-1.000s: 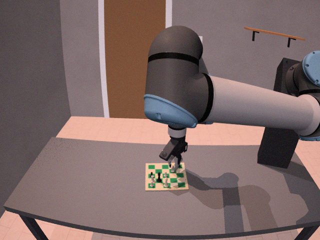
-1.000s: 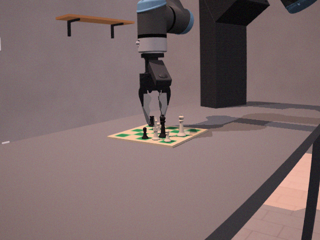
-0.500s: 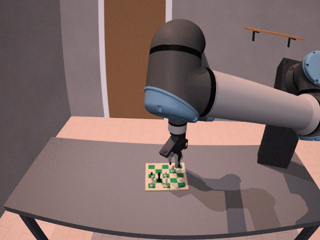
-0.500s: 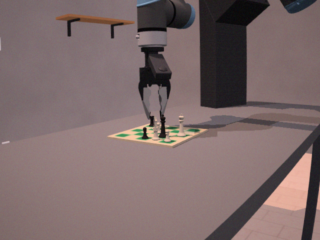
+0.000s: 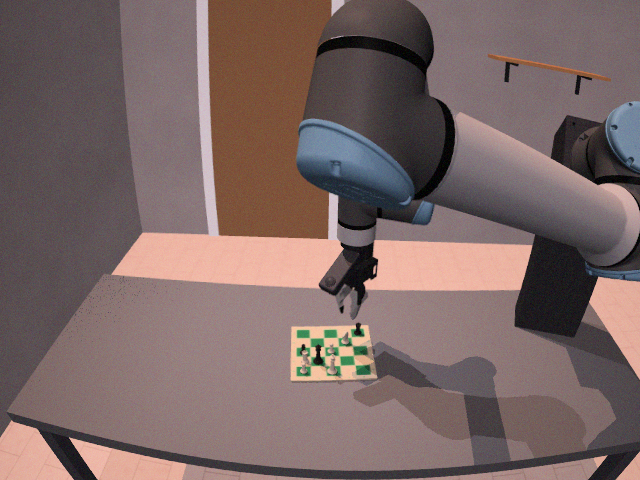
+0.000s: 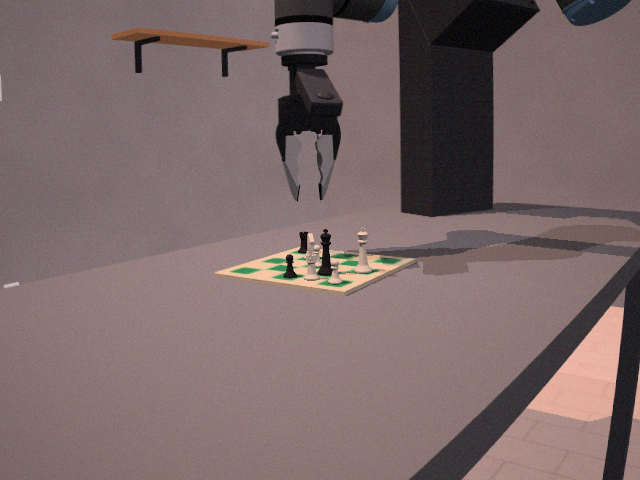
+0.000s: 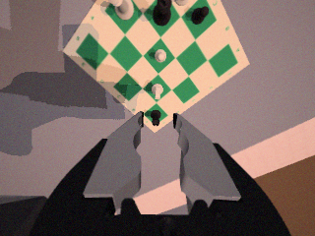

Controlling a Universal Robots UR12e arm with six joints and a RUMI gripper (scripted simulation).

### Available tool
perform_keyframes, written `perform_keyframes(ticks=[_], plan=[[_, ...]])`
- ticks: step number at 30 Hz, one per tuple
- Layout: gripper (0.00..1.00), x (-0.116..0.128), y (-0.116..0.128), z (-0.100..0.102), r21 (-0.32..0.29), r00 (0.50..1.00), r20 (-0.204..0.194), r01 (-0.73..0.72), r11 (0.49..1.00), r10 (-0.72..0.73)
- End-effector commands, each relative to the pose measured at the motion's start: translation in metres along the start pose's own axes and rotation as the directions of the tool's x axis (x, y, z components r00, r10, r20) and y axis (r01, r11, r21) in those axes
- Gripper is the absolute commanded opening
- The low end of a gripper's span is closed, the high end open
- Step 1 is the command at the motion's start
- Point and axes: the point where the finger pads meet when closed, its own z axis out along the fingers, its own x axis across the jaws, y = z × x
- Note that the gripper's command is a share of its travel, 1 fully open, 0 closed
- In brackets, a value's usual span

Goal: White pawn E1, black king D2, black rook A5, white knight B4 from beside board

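The edge lettering of the board (image 5: 330, 377) is too small to be read, so squares cannot be named. The gripper (image 6: 308, 197) hangs above the board, its jaws parted slightly and holding nothing. In the wrist view a black rook (image 7: 156, 116) stands upright on the corner square at 6 o'clock, a white knight (image 7: 157, 90) just beyond it.
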Motion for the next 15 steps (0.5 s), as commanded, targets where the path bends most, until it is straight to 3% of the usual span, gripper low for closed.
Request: perform_keyframes(ticks=[1,4,5,15], plan=[[0.22,0.0004,-0.0002,-0.0112,-0.002,1.0,0.004,0.001,1.0,-0.001],[0.22,0.0004,-0.0002,-0.0119,-0.002,1.0,0.004,0.001,1.0,-0.001],[1.0,0.0004,-0.0002,-0.0119,-0.002,1.0,0.004,0.001,1.0,-0.001],[1.0,0.0004,-0.0002,-0.0119,-0.002,1.0,0.004,0.001,1.0,-0.001]])
